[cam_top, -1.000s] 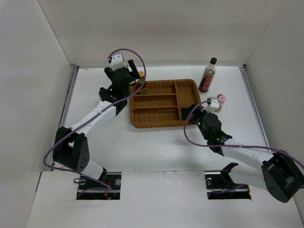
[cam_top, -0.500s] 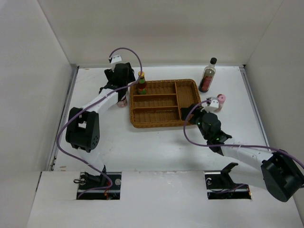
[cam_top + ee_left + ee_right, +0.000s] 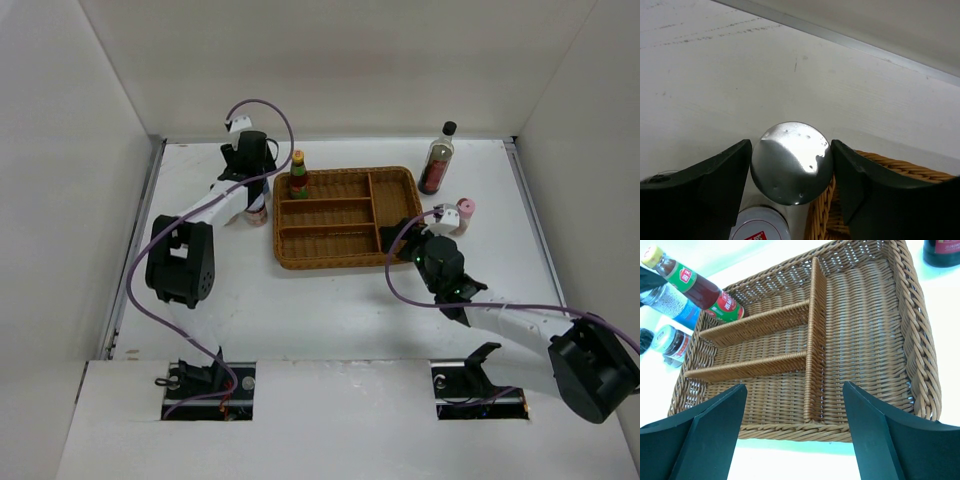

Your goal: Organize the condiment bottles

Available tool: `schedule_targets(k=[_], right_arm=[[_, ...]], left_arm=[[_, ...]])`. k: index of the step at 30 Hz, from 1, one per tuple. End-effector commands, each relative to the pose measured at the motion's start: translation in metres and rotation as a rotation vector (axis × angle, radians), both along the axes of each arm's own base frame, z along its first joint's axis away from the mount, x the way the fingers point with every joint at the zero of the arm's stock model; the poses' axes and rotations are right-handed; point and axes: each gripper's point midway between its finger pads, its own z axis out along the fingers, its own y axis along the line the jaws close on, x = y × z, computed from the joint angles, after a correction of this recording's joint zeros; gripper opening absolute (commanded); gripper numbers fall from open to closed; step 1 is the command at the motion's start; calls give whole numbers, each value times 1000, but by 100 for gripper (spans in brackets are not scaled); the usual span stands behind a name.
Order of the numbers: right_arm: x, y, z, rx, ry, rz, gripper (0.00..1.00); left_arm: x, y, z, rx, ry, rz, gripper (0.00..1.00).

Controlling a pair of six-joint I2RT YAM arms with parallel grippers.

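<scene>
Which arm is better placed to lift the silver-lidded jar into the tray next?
Left. The left gripper straddles the silver-lidded jar, close beside the wicker tray. The right gripper hangs open at the tray's opposite side, with the whole tray between it and the jar.

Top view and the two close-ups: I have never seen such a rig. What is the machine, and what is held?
Two robot arms are bolted at the table's near edge. The wide picture is from a camera above and behind them; each close-up from a wrist camera. A wicker tray lies mid-table, a yellow-capped bottle at its far left corner; a dark bottle and a pink-capped bottle stand outside. The left hand straddles a silver-lidded jar; whether it grips is unclear. The right hand is open, empty, by the tray's edge.
</scene>
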Motion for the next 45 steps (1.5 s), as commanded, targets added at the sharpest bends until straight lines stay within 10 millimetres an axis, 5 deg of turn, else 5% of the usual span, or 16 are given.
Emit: schedule_targets(k=[1,4,12,15,19,23,28,34,39,45], right_arm=[[9,3,30,40,-73,-2,85],[8,6,28,46,-68,9,84],[-21,20,81,128,-268,116,79],[-40,24,104,175,-358,163,61],[-43,18,107,188,-382,139,27],[-31,0,90,176,-318,27,20],[-22,-33,80,191,-270,-107,25],[-36,-28,100,259,-334,-24,13],[-39,-33,102,272,-352,-39,15],[-32,-32,93,255,-326,-50,16]], left_arm=[[12,0,30,-24,-70,-1,51],[7,2,62,-38,-146,8,35],[-36,9,190,-91,-451,50,30],[-58,7,232,-115,-555,44,30],[-93,-2,287,-154,-687,11,29],[-115,-30,330,-155,-753,-80,29],[-115,-109,323,-206,-719,-276,29],[-101,-198,277,-256,-617,-437,29],[-78,-240,234,-250,-557,-485,29],[-45,-265,190,-226,-509,-509,29]])
